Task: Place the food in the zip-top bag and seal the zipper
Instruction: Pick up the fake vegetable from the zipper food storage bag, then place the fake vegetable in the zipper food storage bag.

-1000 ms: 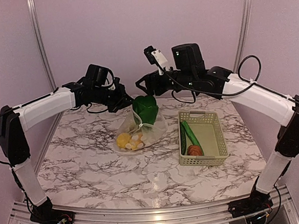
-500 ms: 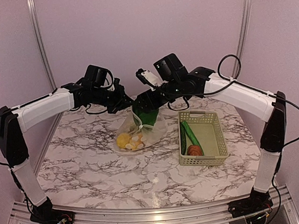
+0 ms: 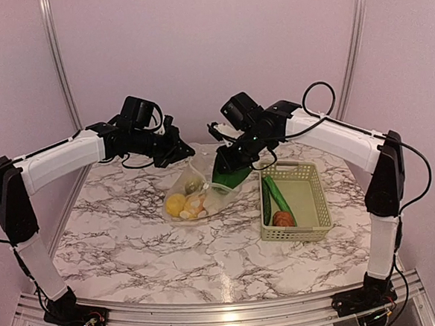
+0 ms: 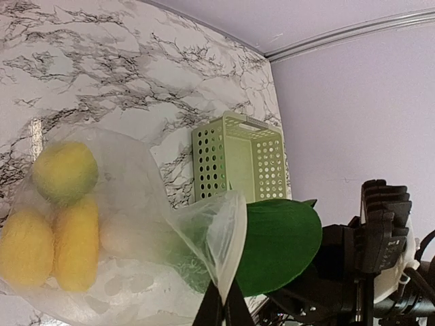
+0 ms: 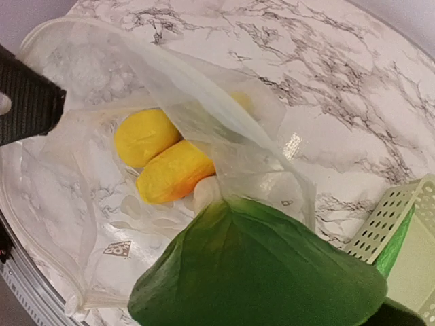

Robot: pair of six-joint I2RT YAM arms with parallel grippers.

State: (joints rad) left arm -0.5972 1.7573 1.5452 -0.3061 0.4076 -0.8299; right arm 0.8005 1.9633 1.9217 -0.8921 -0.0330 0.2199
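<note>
**Bok choy (image 3: 229, 175) may snag at the zip-top bag (image 3: 192, 200) mouth**

The bok choy's pale stem end is inside the bag's mouth and its wide leaves are outside. They could catch the film's lip and drag the bag along the worktop (image 3: 133, 243). They could also tear it from the left tool (image 4: 221, 307), pinched on that lip, its arm stretched in from the bag's left. The right tool (image 3: 233, 156), clamped on the bok choy, slants down from the bag's far right

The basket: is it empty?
No, the basket holds a cucumber and a brown round item.
</note>
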